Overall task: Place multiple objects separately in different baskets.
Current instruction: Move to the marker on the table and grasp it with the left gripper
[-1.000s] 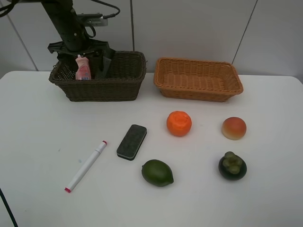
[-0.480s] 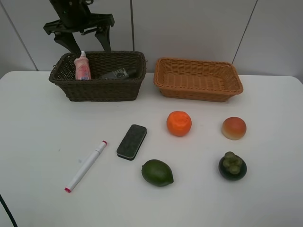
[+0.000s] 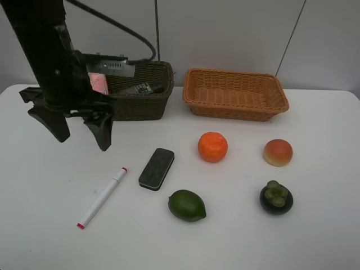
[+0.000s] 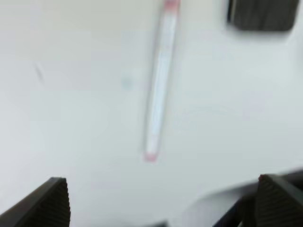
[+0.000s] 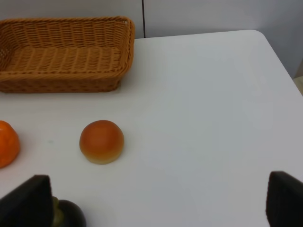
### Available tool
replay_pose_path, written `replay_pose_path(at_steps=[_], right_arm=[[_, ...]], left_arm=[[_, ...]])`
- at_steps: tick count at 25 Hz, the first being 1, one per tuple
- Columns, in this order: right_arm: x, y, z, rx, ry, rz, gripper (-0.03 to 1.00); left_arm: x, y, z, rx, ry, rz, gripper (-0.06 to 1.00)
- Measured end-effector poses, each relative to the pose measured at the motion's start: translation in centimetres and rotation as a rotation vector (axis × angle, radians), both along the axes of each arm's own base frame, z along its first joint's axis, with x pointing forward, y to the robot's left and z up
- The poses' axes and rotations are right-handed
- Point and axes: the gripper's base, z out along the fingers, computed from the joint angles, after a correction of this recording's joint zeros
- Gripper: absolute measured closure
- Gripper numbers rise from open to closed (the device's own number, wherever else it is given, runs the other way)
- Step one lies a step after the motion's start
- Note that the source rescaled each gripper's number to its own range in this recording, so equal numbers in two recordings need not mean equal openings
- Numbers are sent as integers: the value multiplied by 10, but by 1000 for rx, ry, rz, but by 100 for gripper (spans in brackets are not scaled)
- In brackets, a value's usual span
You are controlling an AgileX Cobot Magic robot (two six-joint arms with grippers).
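My left gripper hangs over the desk in front of the dark basket, with its jaws spread wide and holding nothing. In its blurred wrist view the marker lies flat on the desk ahead of the jaws, on a line running between the two fingers and touching neither. The eraser lies near the marker's far end, toward the desk's middle. The pink bottle and green bottle are in the dark basket at the back left; the tan basket stands beside it. My right gripper, its jaws likewise wide and empty, faces the peach near the right edge. The orange, green fruit and mangosteen lie apart on the desk.
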Motion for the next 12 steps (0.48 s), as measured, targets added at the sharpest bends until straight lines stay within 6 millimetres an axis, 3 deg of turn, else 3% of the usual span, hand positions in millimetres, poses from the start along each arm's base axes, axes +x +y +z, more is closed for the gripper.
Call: replay_pose_path(at_steps=[4, 12], right_arm=[[0, 0, 0, 0, 0, 0, -2], [0, 0, 0, 0, 0, 0, -2]], left_arm=[[-27, -2, -36, 25, 28, -62, -1], [-31, -1, -73, -37, -112, -47, -1]])
